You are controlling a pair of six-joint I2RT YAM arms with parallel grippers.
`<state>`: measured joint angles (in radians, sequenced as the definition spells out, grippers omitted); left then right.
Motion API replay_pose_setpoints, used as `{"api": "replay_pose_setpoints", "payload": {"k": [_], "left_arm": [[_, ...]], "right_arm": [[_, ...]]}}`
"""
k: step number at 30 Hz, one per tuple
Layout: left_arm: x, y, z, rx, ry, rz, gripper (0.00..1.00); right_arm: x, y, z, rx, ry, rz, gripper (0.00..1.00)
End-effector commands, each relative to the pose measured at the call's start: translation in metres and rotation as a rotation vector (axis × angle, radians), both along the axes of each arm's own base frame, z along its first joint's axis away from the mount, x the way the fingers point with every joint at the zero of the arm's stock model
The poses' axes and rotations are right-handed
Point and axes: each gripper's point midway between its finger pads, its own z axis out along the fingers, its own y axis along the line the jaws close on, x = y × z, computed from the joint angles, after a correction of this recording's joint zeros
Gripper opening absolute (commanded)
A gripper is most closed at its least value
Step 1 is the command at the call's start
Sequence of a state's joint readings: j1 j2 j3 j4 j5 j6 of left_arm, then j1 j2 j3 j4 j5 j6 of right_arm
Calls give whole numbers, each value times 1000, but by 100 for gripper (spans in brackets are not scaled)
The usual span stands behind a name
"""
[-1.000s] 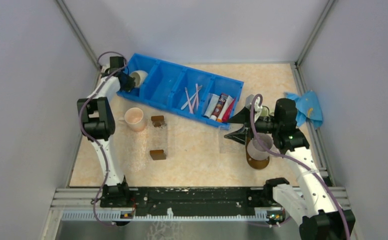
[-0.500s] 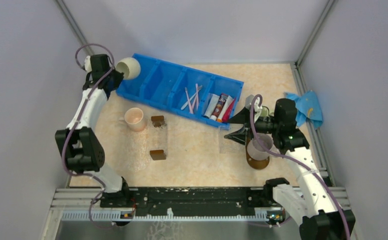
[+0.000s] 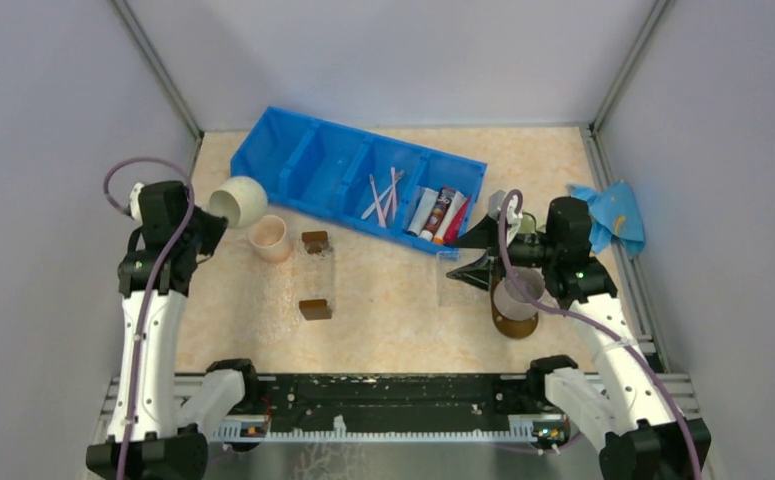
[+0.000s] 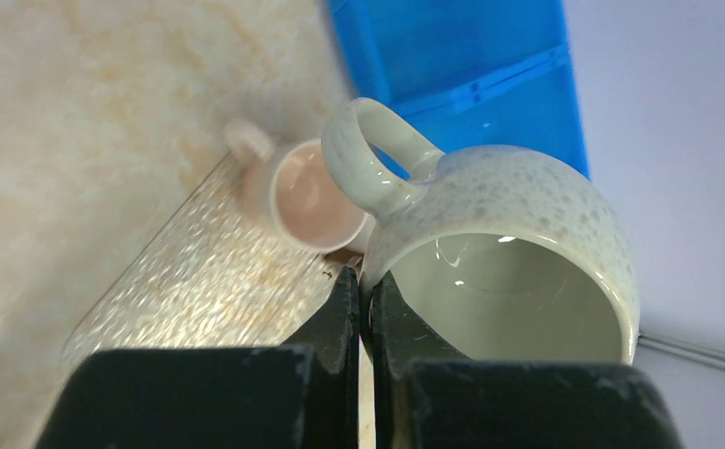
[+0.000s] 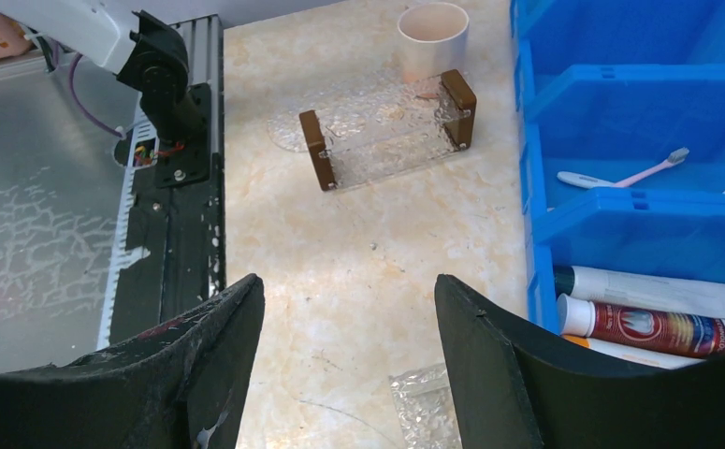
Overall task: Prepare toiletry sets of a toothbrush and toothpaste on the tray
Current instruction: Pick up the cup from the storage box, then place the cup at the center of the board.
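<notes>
Only "3D" reads, on the red toothpaste tube (image 5: 658,327).

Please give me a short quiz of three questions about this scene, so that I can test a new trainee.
1. What does the left gripper hold by the rim?
A. a pink cup
B. the white speckled mug
C. a toothbrush

2. True or false: the toothbrushes lie in the same compartment of the blue bin as the toothpaste tubes.

3. Fill in the missing word: the right gripper stands ____ above the table and holds nothing.

Key
1. B
2. False: they lie in neighbouring compartments.
3. open
</notes>
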<state>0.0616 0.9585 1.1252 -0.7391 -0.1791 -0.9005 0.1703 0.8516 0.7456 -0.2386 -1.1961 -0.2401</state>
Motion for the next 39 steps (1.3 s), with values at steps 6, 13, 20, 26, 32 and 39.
{"api": "replay_pose_setpoints", "payload": {"k": [6, 13, 20, 26, 32, 39], "left_arm": [[-91, -8, -51, -72, 234, 39, 0], [-114, -5, -95, -50, 426, 57, 0], [-113, 1, -139, -26, 527, 85, 1], [-105, -1, -160, -41, 566, 79, 2], [-102, -6, -181, -55, 655, 50, 3], [-99, -4, -188, -31, 693, 29, 8]], "right_arm": [[-1, 4, 1, 5, -28, 17, 67], [-3, 4, 2, 6, -34, 21, 67], [-4, 5, 3, 6, -39, 23, 67], [-4, 5, 2, 4, -40, 23, 67], [-3, 5, 1, 1, -41, 21, 67], [-2, 6, 0, -1, -39, 20, 67]]}}
